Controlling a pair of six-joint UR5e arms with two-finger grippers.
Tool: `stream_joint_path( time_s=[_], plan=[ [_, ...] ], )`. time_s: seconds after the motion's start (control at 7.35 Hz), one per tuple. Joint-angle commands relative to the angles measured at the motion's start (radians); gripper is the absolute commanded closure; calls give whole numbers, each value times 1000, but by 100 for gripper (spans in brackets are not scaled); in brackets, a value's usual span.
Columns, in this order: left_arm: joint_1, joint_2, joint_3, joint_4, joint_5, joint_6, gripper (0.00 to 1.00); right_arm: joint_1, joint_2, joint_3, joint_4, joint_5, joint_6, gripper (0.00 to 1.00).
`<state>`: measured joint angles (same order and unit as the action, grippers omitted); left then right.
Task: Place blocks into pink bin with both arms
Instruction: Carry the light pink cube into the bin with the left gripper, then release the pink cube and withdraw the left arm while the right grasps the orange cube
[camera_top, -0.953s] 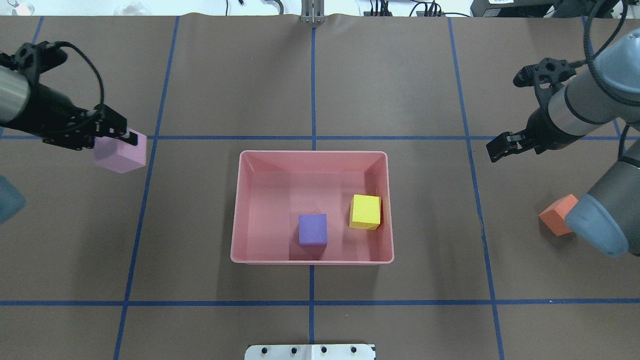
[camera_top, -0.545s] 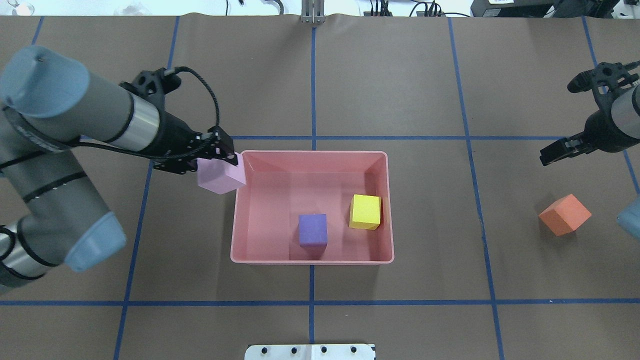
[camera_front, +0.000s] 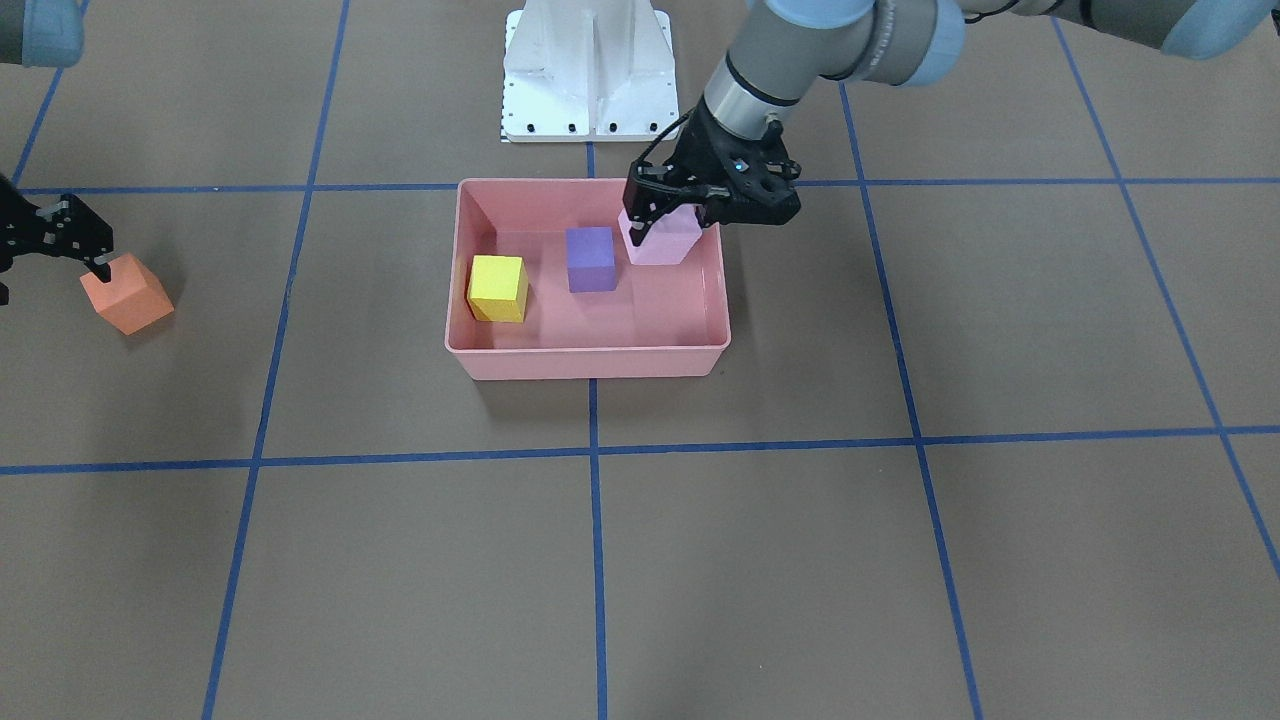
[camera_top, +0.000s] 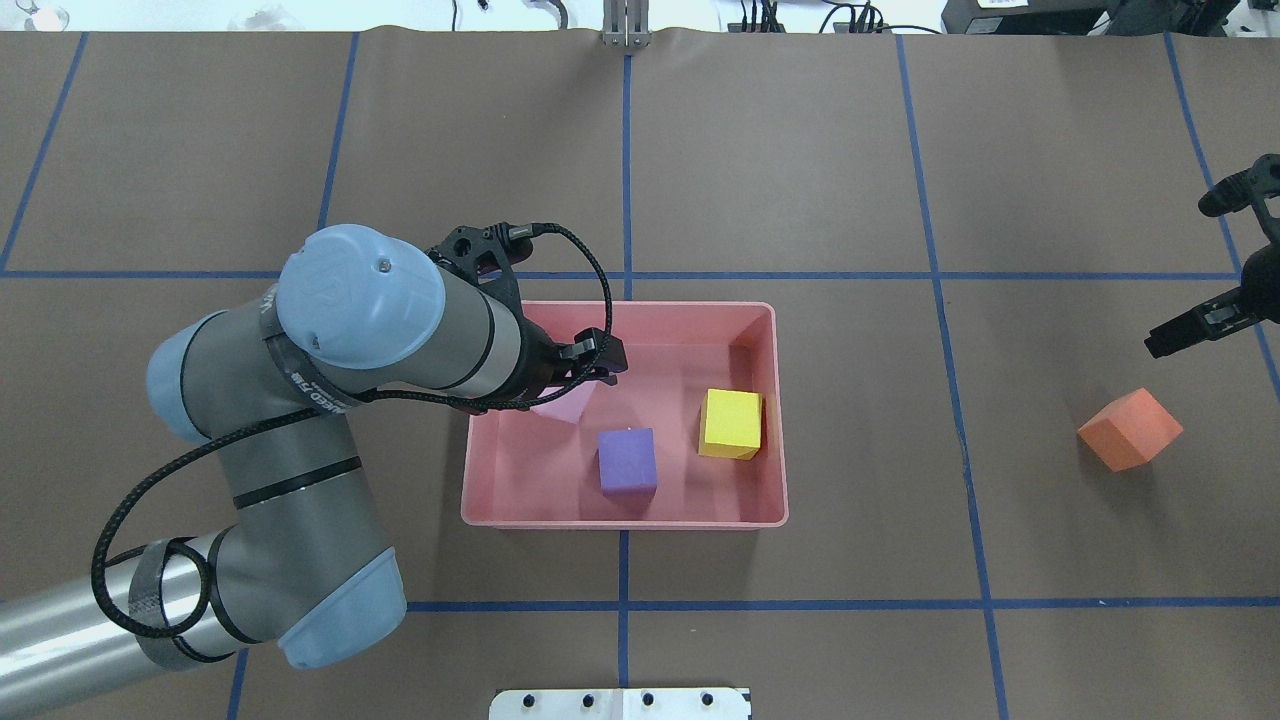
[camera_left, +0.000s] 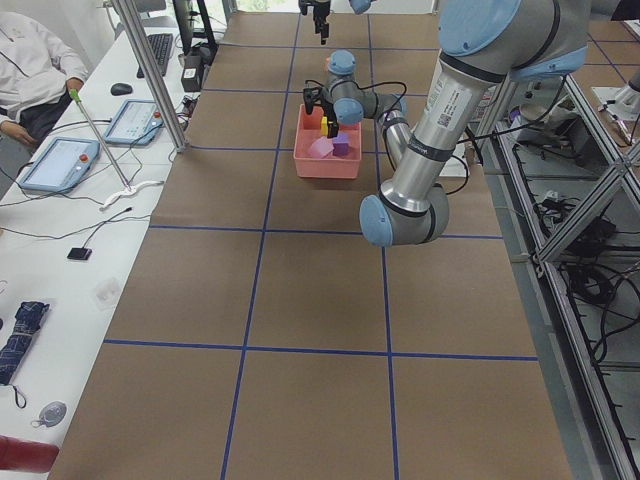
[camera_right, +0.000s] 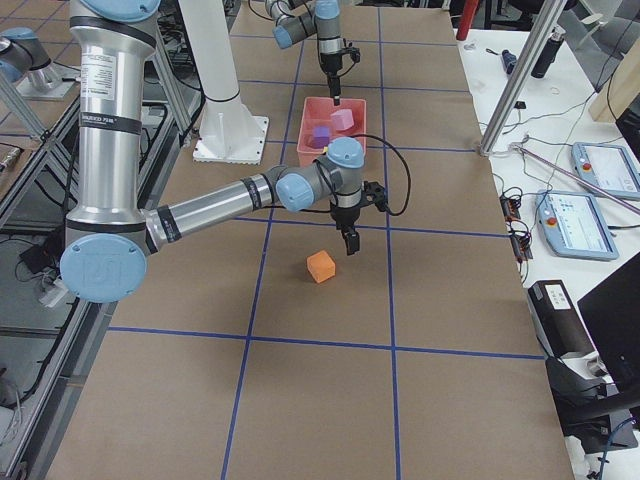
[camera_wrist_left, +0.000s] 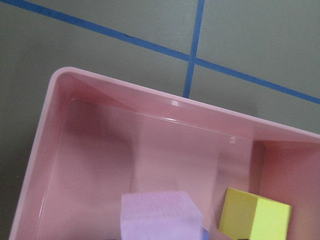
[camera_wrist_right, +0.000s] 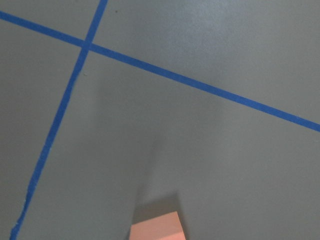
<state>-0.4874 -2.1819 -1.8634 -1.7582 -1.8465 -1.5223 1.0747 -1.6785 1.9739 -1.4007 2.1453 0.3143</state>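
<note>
The pink bin (camera_top: 620, 520) sits mid-table and holds the purple block (camera_top: 627, 460) and the yellow block (camera_top: 730, 423). My left gripper (camera_front: 665, 212) is opening and letting go of the pink-lilac block (camera_front: 660, 242) over the bin's left part, beside the purple block (camera_front: 590, 259). In the overhead view my left arm hides most of that block (camera_top: 565, 405). The orange block (camera_top: 1130, 430) lies on the table at the far right. My right gripper (camera_top: 1190, 332) hovers just beyond it, looks open and is empty. The block also shows in the right wrist view (camera_wrist_right: 155, 227).
Brown paper with blue tape lines covers the table. The robot's white base (camera_front: 588, 70) stands on the near side of the bin (camera_front: 585, 365). My left arm's elbow (camera_top: 350, 310) hangs over the table left of the bin. Operators' desks with tablets (camera_left: 60, 160) run along the far side.
My left arm has swung right, carrying the pink-lilac block from left of the bin to over its inside. My right gripper has moved right and now hovers by the orange block.
</note>
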Motion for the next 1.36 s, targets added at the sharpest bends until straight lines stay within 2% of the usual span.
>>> stream_joint_path(
  time_s=[0.0, 0.27, 0.54, 1.23],
  plan=[
    [12, -1, 1, 3, 13, -1, 0, -2, -46, -70, 190, 5, 31, 0],
    [12, -1, 1, 2, 13, -1, 0, -94, -53, -79, 278, 4, 121, 0],
    [12, 1, 1, 2, 13, 2, 0, -140, -130, -90, 388, 2, 123, 0],
    [12, 1, 0, 2, 13, 2, 0, -200, -122, -164, 399, -2, 126, 1]
  ],
)
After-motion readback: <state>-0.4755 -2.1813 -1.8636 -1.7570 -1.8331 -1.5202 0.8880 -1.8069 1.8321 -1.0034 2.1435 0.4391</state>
